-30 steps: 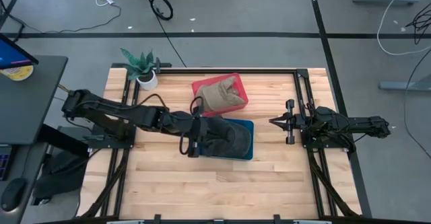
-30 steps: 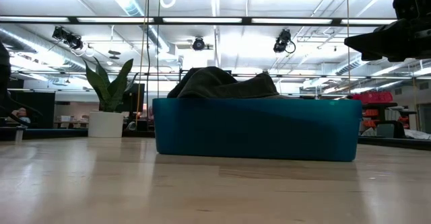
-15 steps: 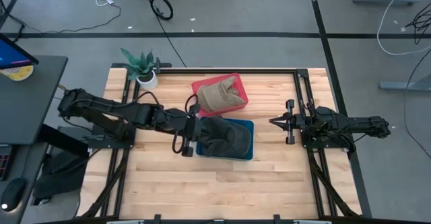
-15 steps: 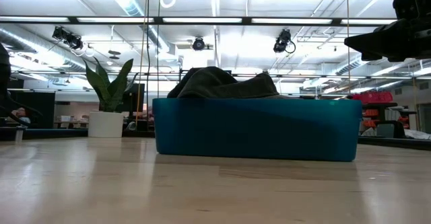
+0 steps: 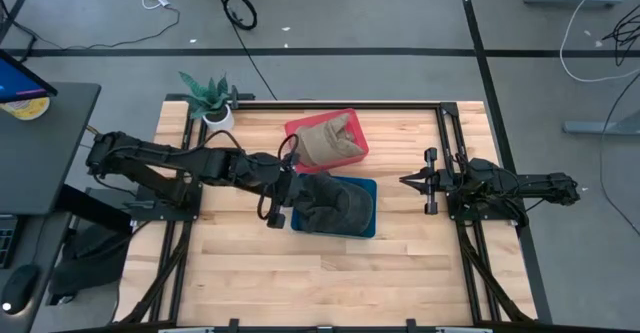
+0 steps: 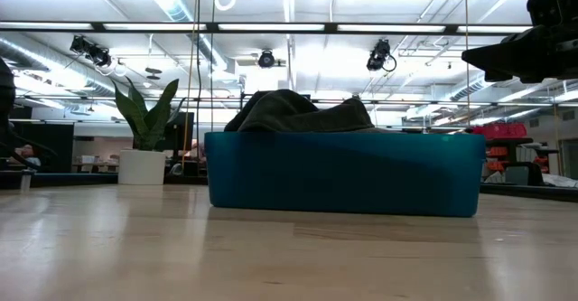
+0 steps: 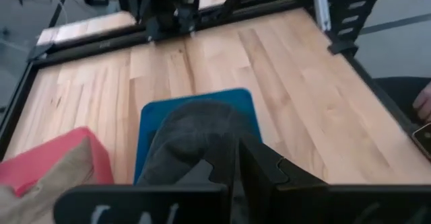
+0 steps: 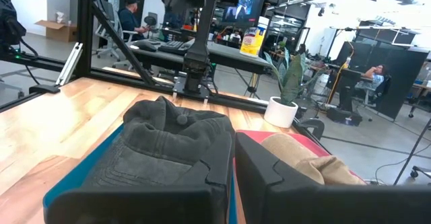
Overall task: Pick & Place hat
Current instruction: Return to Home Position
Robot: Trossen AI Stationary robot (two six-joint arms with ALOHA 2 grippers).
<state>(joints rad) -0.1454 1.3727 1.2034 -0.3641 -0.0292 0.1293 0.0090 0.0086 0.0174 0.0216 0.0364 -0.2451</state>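
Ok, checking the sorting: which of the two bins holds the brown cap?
The red plastic bin, nearer the potted green plant; the blue plastic bin beside it holds a black fabric cap.

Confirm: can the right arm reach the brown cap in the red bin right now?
Probably yes. The brown cap lies uncovered in the red bin, with bare table between it and the right gripper. The left gripper is beside the blue bin, off that path.

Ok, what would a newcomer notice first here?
The blue bin at centre, holding a black cap, and the red bin next to it, holding a brown cap. The left tool hangs at the blue bin's left edge; the right tool waits at the right of the table.
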